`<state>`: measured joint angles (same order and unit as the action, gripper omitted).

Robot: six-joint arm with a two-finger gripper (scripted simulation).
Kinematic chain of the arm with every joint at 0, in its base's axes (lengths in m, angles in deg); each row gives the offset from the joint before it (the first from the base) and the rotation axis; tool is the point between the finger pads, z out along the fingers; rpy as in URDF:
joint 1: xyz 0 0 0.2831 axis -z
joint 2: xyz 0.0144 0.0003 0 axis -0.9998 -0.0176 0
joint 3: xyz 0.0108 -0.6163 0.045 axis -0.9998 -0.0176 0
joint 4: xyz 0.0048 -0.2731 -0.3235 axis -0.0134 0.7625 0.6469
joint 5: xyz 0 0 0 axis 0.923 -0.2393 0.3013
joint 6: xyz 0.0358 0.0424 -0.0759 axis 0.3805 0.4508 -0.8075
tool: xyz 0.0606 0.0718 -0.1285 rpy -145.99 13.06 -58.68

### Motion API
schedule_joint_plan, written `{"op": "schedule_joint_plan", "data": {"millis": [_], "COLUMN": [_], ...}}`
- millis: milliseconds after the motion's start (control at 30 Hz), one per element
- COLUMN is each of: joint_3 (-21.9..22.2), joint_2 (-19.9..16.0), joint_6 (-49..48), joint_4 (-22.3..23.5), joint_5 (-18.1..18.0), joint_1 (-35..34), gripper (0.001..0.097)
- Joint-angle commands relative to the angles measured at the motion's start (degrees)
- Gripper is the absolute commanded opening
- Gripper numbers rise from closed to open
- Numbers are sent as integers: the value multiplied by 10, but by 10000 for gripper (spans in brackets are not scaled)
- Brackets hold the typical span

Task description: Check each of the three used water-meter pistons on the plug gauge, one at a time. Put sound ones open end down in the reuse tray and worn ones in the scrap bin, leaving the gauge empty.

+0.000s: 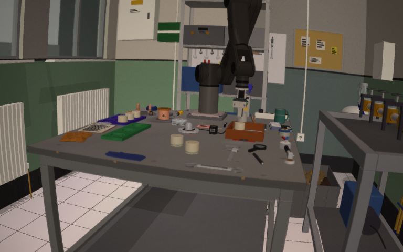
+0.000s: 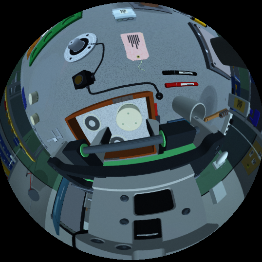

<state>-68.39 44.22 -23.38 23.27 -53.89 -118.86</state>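
My gripper (image 1: 243, 115) (image 2: 128, 133) hangs open and empty above the orange scrap bin (image 1: 245, 131) (image 2: 112, 122), over its far side. A cream piston (image 1: 239, 125) (image 2: 128, 118) sits inside the bin below the fingers, beside two dark rings. Two more cream pistons (image 1: 176, 140) (image 1: 192, 146) stand on the table near its middle, left of the bin. The plug gauge (image 1: 188, 127) (image 2: 79, 46), a grey plug on a round white flange, stands empty between them and the arm's base. The green reuse tray (image 1: 126, 131) lies on the left of the table.
The bin's far wall rises just under the gripper. A black sensor cube (image 2: 82, 79) with a cable, a pink tag (image 2: 134, 46) and two markers (image 2: 180, 78) lie left of the bin. A teal mug (image 1: 280, 115) and a magnifier (image 1: 257, 147) sit to the right.
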Motion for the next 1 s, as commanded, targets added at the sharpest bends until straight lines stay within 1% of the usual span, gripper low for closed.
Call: {"op": "schedule_joint_plan", "data": {"millis": [0, 100, 233, 333, 967], "joint_3": [0, 2, 7, 9, 9], "joint_2": [1, 10, 36, 46, 47], "joint_6": [0, 0, 0, 0, 0], "joint_4": [0, 0, 0, 0, 0], "joint_5": [0, 10, 41, 54, 55], "joint_1": [0, 0, 0, 0, 0], "gripper": [743, 743, 743, 743, 743]}}
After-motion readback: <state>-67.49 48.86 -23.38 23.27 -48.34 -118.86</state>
